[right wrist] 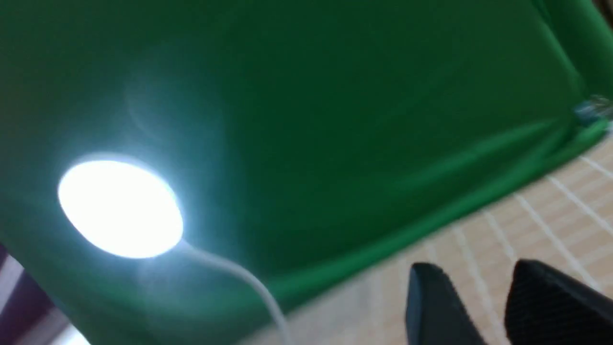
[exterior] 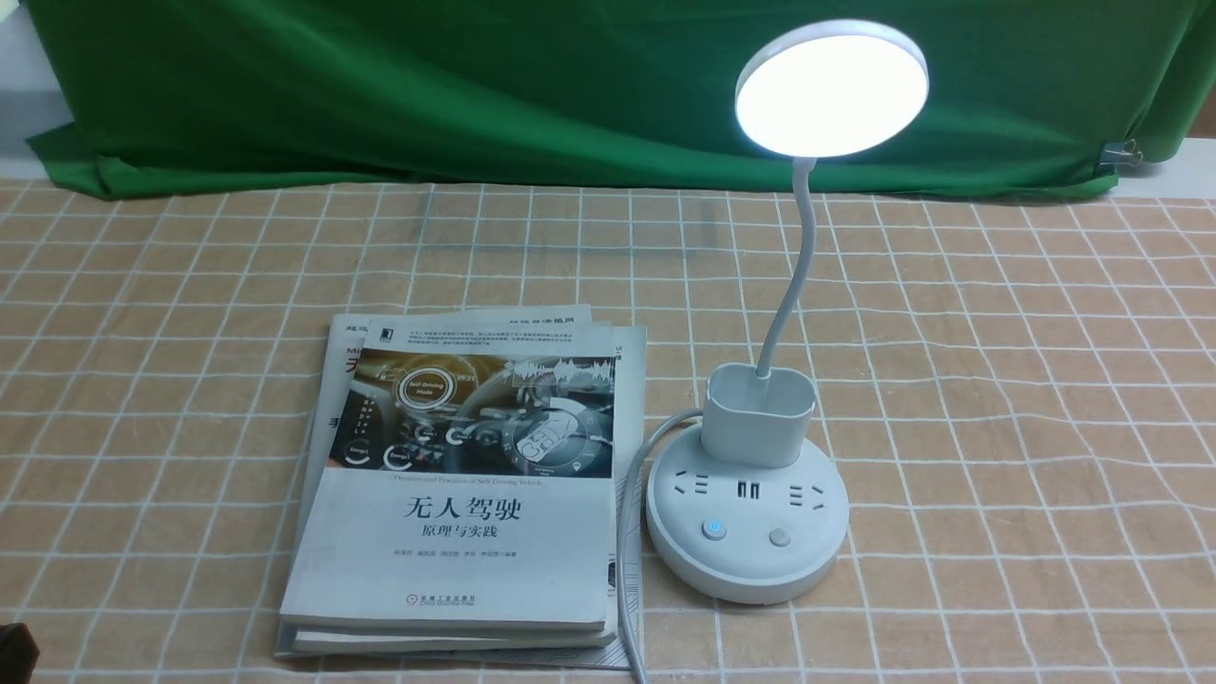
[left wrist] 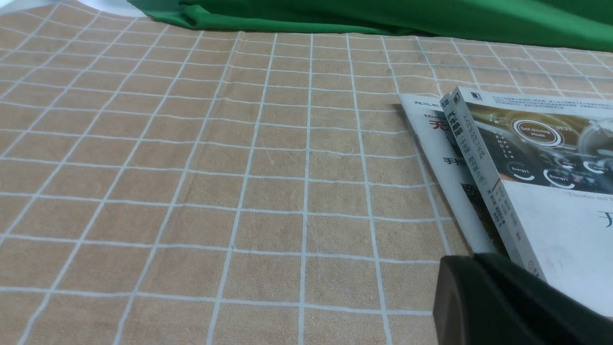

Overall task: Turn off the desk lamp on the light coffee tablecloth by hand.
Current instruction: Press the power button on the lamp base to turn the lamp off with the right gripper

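Observation:
The white desk lamp stands on the light coffee tablecloth [exterior: 997,380], right of centre. Its round head [exterior: 831,87] glows brightly. The thin neck drops into a small cup holder [exterior: 758,413] on the round base [exterior: 746,560], which carries sockets, a blue-lit button [exterior: 713,529] and a plain button [exterior: 780,537]. The right wrist view is blurred and shows the lit lamp head [right wrist: 119,208] on the left. My right gripper [right wrist: 477,268] is open above the cloth with nothing between its fingers. My left gripper [left wrist: 467,261] is shut beside the books and holds nothing.
A stack of books [exterior: 465,475] lies just left of the lamp base, with the lamp's white cord [exterior: 627,532] running between them. A green cloth backdrop [exterior: 475,85] hangs along the far edge. A dark bit of my left arm [exterior: 11,651] shows at the near left corner.

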Controlling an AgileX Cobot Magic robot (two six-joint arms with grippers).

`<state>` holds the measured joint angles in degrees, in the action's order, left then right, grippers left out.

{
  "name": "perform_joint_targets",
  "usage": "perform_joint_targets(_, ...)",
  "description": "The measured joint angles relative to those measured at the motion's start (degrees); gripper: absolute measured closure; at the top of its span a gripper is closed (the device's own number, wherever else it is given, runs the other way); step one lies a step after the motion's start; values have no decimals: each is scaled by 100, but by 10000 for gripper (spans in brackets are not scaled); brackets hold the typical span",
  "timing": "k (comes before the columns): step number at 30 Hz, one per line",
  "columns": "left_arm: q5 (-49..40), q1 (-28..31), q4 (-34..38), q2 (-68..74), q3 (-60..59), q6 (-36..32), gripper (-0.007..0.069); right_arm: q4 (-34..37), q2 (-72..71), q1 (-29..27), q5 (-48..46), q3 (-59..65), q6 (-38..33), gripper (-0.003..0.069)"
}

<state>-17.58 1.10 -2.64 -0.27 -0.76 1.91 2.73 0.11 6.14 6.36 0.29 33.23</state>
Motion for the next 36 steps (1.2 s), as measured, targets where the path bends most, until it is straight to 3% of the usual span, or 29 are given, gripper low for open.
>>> perform_joint_targets(5, 0, 0, 0, 0, 0, 0, 620, 14, 0, 0, 52, 0, 48, 440)
perform_joint_targets(7, 0, 0, 0, 0, 0, 0, 620, 14, 70, 62, -471, -130, -34, 497)
perform_joint_targets(13, 0, 0, 0, 0, 0, 4, 620, 20, 1272, 756, -2711, -1893, -1481, 615)
perform_joint_targets(15, 0, 0, 0, 0, 0, 4, 620, -11, 2241, 1133, -3849, -2882, -2107, 622)
perform_joint_targets(21, 0, 0, 0, 0, 0, 4, 620, -273, 4405, 1579, -5676, -4205, -2665, 622)
perform_joint_targets(29, 0, 0, 0, 0, 0, 4, 620, -85, 6779, 1664, -5915, -4987, -2874, 621)
perform_joint_targets(36, 0, 0, 0, 0, 0, 4, 620, 0, 8247, 2558, -5362, -5409, -2864, 618)
